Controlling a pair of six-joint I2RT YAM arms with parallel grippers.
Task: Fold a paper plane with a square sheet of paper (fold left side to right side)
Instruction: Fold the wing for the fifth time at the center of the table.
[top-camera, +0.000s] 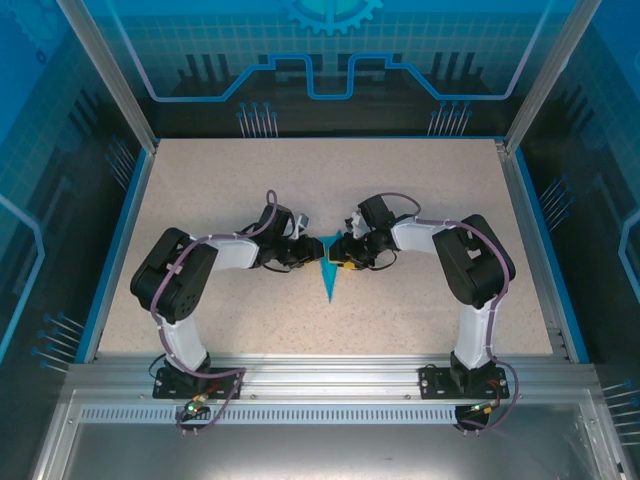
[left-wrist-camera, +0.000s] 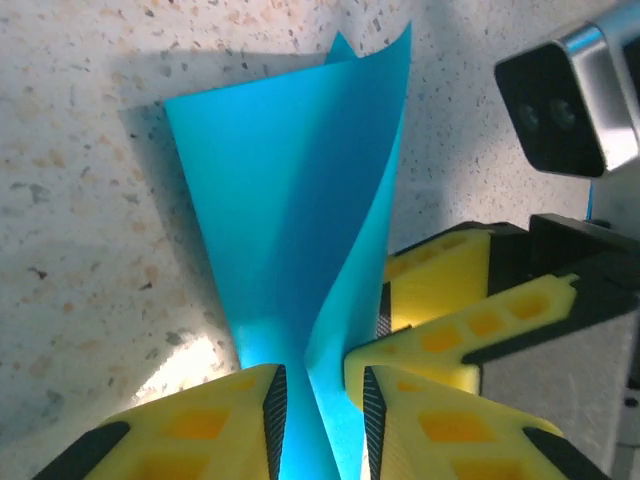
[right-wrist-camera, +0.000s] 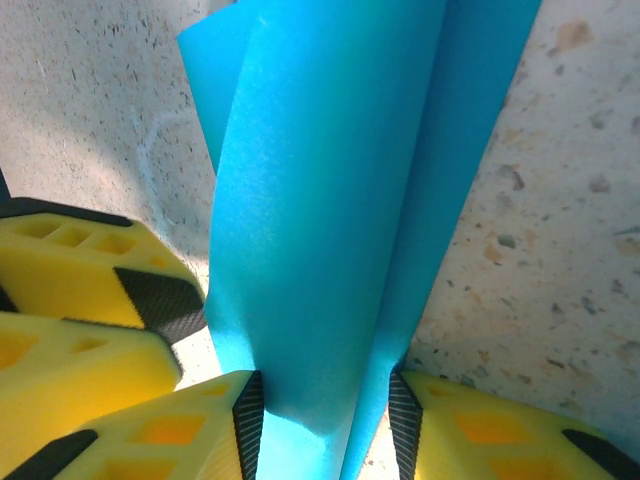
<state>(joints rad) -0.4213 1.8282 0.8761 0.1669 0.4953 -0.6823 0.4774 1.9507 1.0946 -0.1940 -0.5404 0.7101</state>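
Observation:
The sheet of paper (top-camera: 328, 278) is bright cyan, folded into a narrow pointed shape, its tip toward the near edge of the table. Both grippers meet over its wide end at the table's middle. My left gripper (left-wrist-camera: 322, 430) has the paper (left-wrist-camera: 290, 200) running up between its pads, one flap curling upright. My right gripper (right-wrist-camera: 325, 430) stands from the opposite side with the bulging folded paper (right-wrist-camera: 330, 200) filling the gap between its pads. From above, the left gripper (top-camera: 312, 250) and right gripper (top-camera: 346, 252) nearly touch. The right gripper's yellow fingers (left-wrist-camera: 450, 290) sit right beside the left's.
The speckled beige table (top-camera: 420, 180) has a blue raised rim (top-camera: 118, 250) on the left and right and aluminium posts at the back corners. The right wrist's camera housing (left-wrist-camera: 570, 100) hangs close above the paper. The left gripper's yellow fingers (right-wrist-camera: 80, 290) crowd the right's.

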